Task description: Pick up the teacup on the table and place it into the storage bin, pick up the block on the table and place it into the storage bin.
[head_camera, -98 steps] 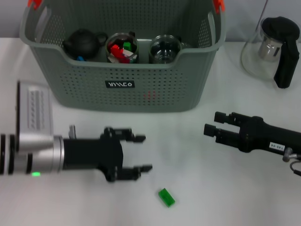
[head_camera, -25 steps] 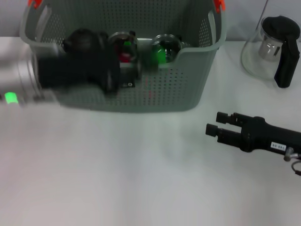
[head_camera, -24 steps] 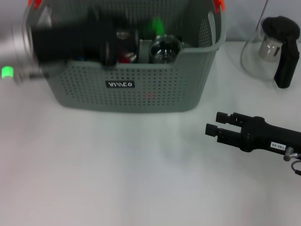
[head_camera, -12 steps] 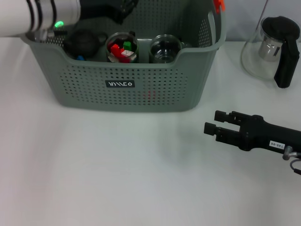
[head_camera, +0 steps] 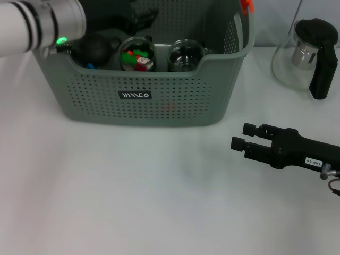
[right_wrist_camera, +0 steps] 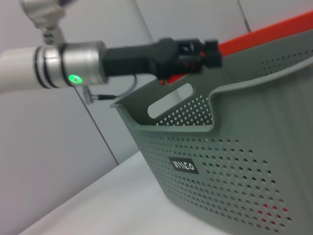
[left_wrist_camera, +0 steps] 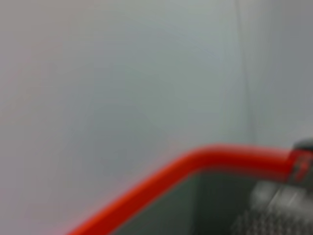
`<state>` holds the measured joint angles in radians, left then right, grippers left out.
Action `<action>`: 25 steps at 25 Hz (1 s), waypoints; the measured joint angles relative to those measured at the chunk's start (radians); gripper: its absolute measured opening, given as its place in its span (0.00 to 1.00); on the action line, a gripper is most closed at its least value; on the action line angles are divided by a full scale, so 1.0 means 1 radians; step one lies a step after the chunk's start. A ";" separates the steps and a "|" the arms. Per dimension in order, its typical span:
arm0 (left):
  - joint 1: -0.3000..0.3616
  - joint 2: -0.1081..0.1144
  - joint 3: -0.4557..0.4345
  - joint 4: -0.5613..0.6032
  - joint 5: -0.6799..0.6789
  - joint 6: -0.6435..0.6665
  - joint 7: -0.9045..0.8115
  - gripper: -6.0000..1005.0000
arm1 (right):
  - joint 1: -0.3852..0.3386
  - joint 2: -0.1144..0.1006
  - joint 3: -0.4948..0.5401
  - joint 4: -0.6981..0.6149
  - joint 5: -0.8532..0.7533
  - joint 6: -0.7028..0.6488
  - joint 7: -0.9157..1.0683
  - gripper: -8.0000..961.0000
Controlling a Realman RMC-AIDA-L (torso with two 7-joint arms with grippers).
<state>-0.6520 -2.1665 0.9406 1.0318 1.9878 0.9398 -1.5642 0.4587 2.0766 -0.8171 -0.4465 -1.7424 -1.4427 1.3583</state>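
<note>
The left gripper (head_camera: pixel 139 16) hangs over the back of the storage bin (head_camera: pixel 139 95), up at about eleven o'clock from the middle of the table (head_camera: pixel 133 186). I cannot tell how its jaws stand; they are dark against the dark inside of the bin, and nothing shows between them. From the right wrist view the same left gripper (right_wrist_camera: pixel 205 53) reaches across the bin's rim beside the orange handle clip (right_wrist_camera: pixel 264 33), with a green light glowing on the silver wrist behind it.

The right gripper (head_camera: pixel 245 137) hovers low over the table at about four o'clock, well apart from the bin, its jaws parted and gripping nothing, pointing toward nine o'clock.

Inside the bin, along its front wall, three things sit in a row: a black teapot (head_camera: pixel 95 49) toward the ten o'clock side, then a glass cup (head_camera: pixel 137 54) holding red and green blocks (head_camera: pixel 139 54), then a clear teacup (head_camera: pixel 186 55) just beside it. The bin carries a small black label (head_camera: pixel 135 95) on its front.

Outside the bin, at about two o'clock, a glass teapot (head_camera: pixel 297 61) with a black handle stands on the table.
</note>
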 joint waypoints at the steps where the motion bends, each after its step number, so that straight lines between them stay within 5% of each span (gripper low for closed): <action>1: 0.027 0.002 -0.020 0.028 -0.079 0.075 0.000 0.50 | 0.000 0.002 0.003 0.000 0.000 0.000 -0.002 0.75; 4: 0.082 0.017 -0.088 0.024 -0.266 0.269 0.005 0.59 | -0.004 0.007 0.021 0.000 0.000 -0.001 -0.012 0.75; 6: 0.082 0.017 -0.088 0.024 -0.266 0.269 0.005 0.65 | -0.006 0.009 0.030 0.002 0.000 -0.014 -0.027 0.75; 8: 0.111 0.066 -0.204 -0.165 -0.344 0.549 0.067 0.72 | -0.008 0.009 0.037 0.006 0.000 -0.039 -0.053 0.75; 10: 0.122 0.084 -0.271 -0.274 -0.287 0.650 0.159 0.81 | -0.011 0.009 0.050 0.007 0.000 -0.073 -0.082 0.75; 16: 0.185 0.085 -0.328 -0.442 -0.021 0.699 0.425 0.81 | -0.032 0.015 0.072 0.035 -0.002 -0.132 -0.241 0.75; 25: 0.145 0.092 -0.335 -0.458 0.050 0.707 0.312 0.82 | 0.017 0.020 0.056 0.100 -0.061 -0.091 -0.301 0.75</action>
<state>-0.5073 -2.0747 0.6055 0.5742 2.0376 1.6465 -1.2518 0.4762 2.0970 -0.7608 -0.3469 -1.8037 -1.5336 1.0570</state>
